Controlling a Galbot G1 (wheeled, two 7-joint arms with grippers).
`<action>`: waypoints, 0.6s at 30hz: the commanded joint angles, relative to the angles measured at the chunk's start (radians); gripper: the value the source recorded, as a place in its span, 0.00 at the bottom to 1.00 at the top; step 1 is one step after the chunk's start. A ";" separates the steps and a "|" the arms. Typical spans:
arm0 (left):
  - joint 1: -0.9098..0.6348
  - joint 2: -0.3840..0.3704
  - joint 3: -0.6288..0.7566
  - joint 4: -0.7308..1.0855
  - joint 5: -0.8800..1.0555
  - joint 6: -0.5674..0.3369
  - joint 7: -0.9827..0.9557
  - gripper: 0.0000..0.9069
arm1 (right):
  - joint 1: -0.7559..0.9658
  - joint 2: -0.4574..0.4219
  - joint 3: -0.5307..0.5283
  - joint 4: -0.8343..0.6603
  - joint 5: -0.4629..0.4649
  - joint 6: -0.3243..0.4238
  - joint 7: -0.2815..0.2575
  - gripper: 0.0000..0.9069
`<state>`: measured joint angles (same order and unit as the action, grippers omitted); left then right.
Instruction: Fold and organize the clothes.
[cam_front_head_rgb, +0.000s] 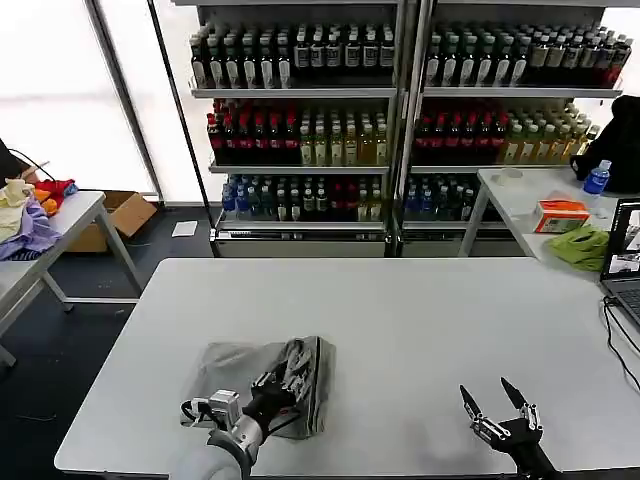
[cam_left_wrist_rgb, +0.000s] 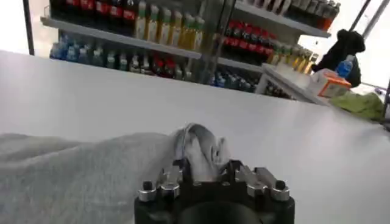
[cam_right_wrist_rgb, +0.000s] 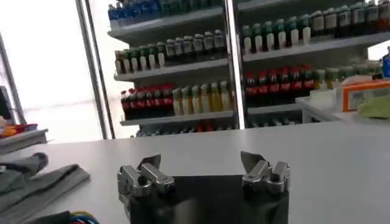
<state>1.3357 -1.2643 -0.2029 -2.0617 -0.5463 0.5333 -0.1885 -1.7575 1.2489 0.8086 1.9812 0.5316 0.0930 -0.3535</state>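
while the grey shirt lies bunched and partly folded near the front-left edge of the white table, a fold step is judged to be in hand. the left gripper is set over the garment's near middle, its fingers spread around a raised fold of grey cloth, as is seen from the left wrist view, where a fold of fabric stands up between them. which of the shirts this is cannot be told; no print or collar is visible.

the right gripper is held low over bare table near the front-right edge, well apart from the shirt, with its jaws spread and nothing between them. from the right wrist view the garment is seen off to one side, untouched by that arm.

progress is judged early to middling: the cloth is doubled over but rumpled, with uneven edges. the next move is judged to call for the raised layer to be pinched, carried across and laid flat, and then released. slack could be dragged and the bundle shifted if the lift is too low.
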 joint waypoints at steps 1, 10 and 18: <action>0.016 0.022 -0.016 -0.143 -0.033 0.015 0.034 1.00 | 0.003 0.002 -0.011 -0.006 -0.002 -0.002 0.001 1.00; 0.062 0.076 -0.380 -0.130 0.116 -0.035 0.196 1.00 | 0.002 0.001 -0.018 -0.009 0.003 -0.003 0.019 1.00; 0.164 0.083 -0.521 0.023 0.094 -0.083 0.206 1.00 | 0.012 -0.011 -0.031 -0.017 0.020 -0.011 0.029 1.00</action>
<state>1.4039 -1.1985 -0.4722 -2.1508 -0.5155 0.5082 -0.0603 -1.7483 1.2402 0.7825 1.9668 0.5405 0.0861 -0.3318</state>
